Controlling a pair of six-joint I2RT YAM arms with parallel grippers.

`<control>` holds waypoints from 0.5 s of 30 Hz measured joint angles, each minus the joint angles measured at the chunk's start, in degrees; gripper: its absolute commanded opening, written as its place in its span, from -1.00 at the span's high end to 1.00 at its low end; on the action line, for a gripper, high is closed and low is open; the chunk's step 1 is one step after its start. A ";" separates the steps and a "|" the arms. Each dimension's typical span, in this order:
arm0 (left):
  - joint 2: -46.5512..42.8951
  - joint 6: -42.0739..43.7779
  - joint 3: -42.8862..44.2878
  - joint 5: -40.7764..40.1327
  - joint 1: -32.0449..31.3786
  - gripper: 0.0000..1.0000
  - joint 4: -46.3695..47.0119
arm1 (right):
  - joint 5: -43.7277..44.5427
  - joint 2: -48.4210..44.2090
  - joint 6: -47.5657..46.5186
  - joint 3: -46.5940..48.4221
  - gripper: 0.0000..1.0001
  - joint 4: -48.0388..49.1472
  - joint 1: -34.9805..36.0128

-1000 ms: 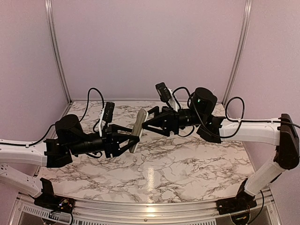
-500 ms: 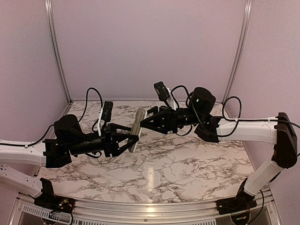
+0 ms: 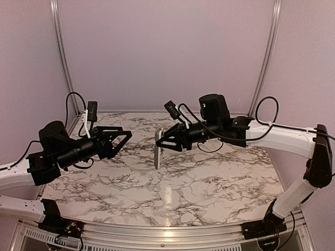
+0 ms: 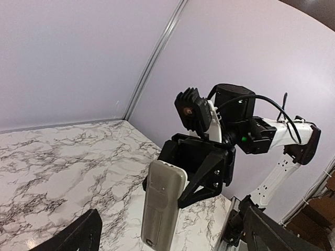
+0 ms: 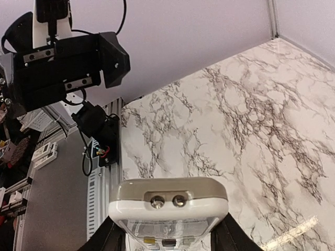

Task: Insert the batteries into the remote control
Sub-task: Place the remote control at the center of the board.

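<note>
right end effector (image 3: 163, 144) clenched on the upper part of the remote control (image 3: 158, 152), held upright over the marble table (image 3: 209, 183), grey-beige back facing the left arm. left end effector (image 3: 121, 142) released, fingers spread wide, empty, well apart to the left.
</note>
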 measured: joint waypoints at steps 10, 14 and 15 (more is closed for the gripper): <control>1.44 -6.54 -1.42 -5.68 7.34 -0.98 -11.37 | 19.39 10.47 -11.63 6.95 0.74 -26.40 0.46; 1.57 -7.65 -2.19 -6.64 8.76 -0.98 -13.31 | 26.05 17.38 -13.99 11.34 0.76 -33.55 1.49; 1.55 -7.89 -2.34 -6.75 9.01 -0.98 -13.68 | 27.78 19.08 -14.53 12.70 0.76 -35.30 1.97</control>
